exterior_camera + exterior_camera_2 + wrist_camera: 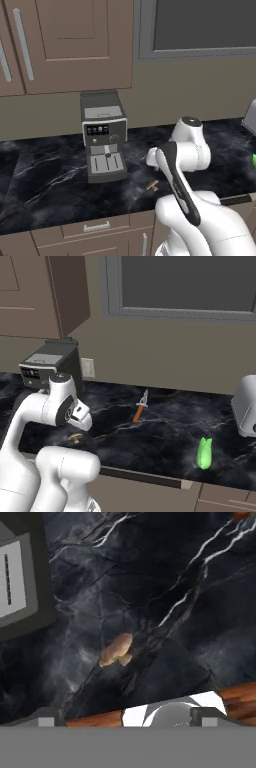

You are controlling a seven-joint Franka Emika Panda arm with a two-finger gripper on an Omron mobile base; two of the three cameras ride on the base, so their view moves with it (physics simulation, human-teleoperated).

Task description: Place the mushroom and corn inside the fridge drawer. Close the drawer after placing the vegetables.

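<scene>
Here we see the mushroom point(116, 650) lying on its side on the dark marble table point(150, 587), near the front edge and apart from everything else. In the hand view our gripper point(127, 717) hangs above it with its jaws spread wide, the two finger tips point(46, 717) far apart at the bottom and nothing between them. The mushroom also shows as a small tan shape in the left base view point(153, 185) and beside the arm in the right base view point(75, 438). The corn point(204, 452), in its green husk, lies farther right on the table, well apart from the mushroom. A grey coffee machine point(103, 136) stands at the wall to the left, and an orange-handled knife point(140, 407) lies between mushroom and corn, toward the wall.
</scene>
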